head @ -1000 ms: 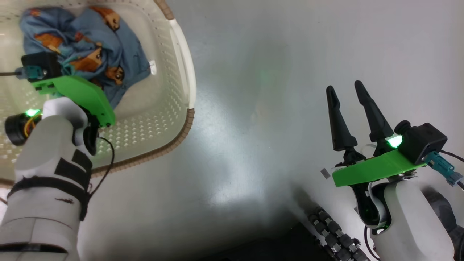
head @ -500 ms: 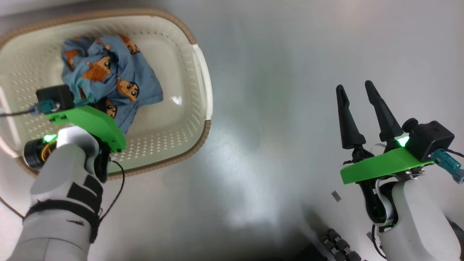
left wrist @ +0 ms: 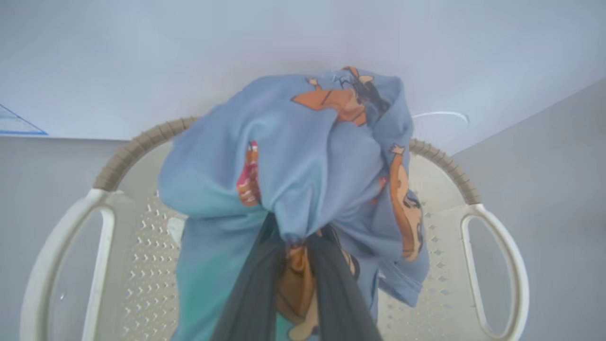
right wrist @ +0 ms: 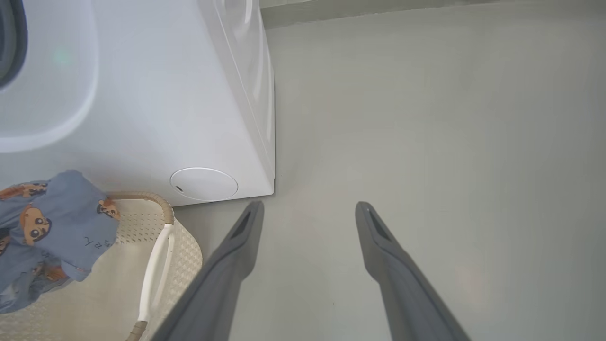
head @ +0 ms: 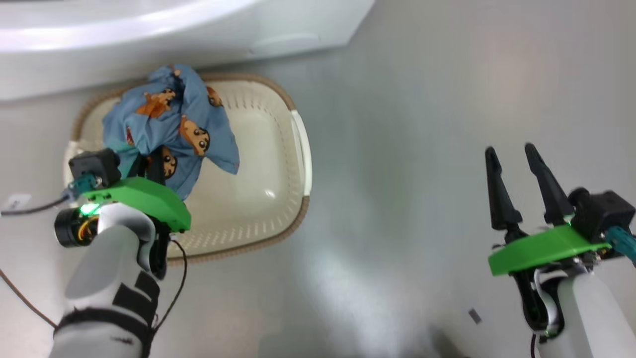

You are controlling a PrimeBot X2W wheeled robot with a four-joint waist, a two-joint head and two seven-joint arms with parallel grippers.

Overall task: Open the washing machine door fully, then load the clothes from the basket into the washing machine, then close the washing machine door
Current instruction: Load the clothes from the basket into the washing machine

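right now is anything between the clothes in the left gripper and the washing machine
Nothing visible does. The left gripper holds the clothes lifted over the basket, and the white front of the washing machine rises just past its far rim.

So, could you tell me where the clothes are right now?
Upper left in the head view: the clothes are gripped in the left jaws, over the basket, near the washing machine.
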